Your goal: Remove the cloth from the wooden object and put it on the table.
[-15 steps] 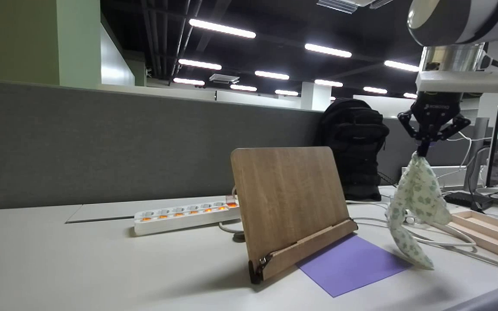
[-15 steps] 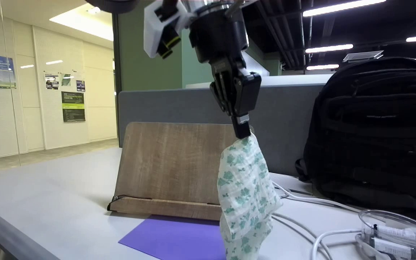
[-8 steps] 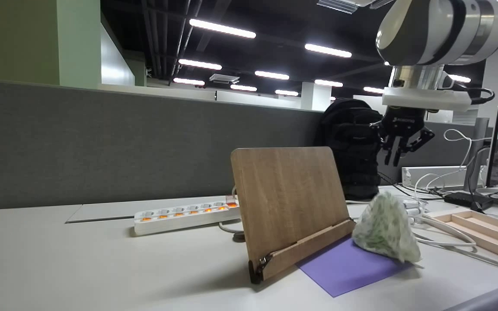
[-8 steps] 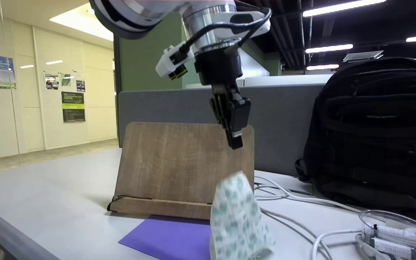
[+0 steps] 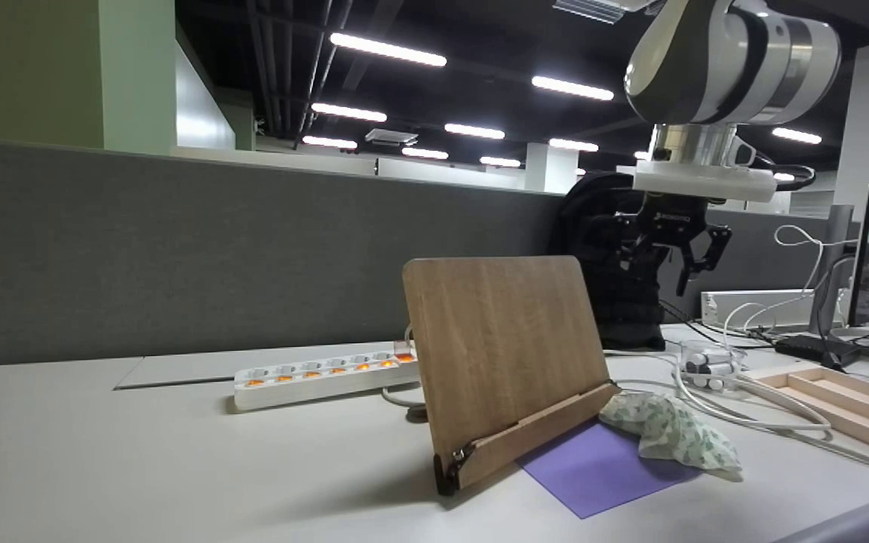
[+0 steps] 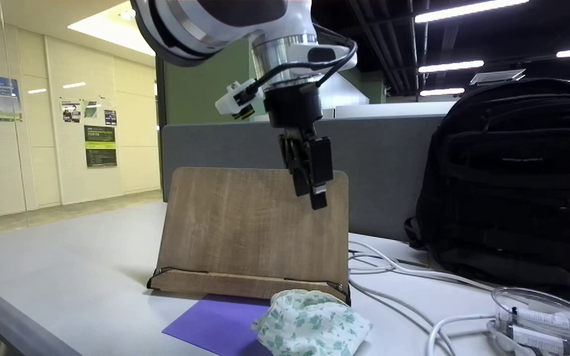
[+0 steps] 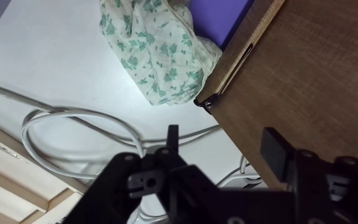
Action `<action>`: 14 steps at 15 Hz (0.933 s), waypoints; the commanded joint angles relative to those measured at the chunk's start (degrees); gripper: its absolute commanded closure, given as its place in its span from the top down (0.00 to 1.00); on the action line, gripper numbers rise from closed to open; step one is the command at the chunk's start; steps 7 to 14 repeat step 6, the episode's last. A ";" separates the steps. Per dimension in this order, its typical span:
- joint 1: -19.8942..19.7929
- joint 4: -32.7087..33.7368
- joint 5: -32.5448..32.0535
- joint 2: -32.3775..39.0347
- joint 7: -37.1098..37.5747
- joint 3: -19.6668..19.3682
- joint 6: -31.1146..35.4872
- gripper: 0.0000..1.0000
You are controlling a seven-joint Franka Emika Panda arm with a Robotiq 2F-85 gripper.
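The pale cloth [image 5: 672, 430] with green print lies crumpled, partly on the purple sheet and partly on the table [image 5: 140, 452]. One end of the cloth [image 7: 157, 49] reaches the front ledge near a corner of the wooden object [image 7: 306, 77]; whether they touch I cannot tell. That brown board [image 6: 253, 225] stands tilted back, its panel bare in both exterior views. Above the cloth [image 6: 312, 324] and apart from it hangs my gripper [image 5: 653, 277]. In the wrist view the gripper [image 7: 222, 127] is open, its fingers spread wide with nothing between them.
A purple sheet [image 5: 600, 471] lies before the ledge. White cables [image 7: 82, 115] loop near a pale wooden tray [image 5: 849, 400] and a clear container [image 6: 545, 321]. A power strip [image 5: 321, 381] sits beside the board. Behind are a black backpack [image 6: 517, 188] and a grey partition [image 5: 253, 256].
One second ago the gripper was shut on the hanging cloth. It has since opened and let go, moving leftward in both exterior views, while the cloth dropped and slumped onto the sheet and table.
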 commanded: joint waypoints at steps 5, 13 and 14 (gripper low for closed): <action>4.66 0.38 2.02 -1.30 -3.43 -1.12 -3.80 1.00; 4.87 0.34 2.18 -1.34 -4.12 -1.21 -4.29 1.00; 4.87 0.34 2.18 -1.34 -4.12 -1.21 -4.29 1.00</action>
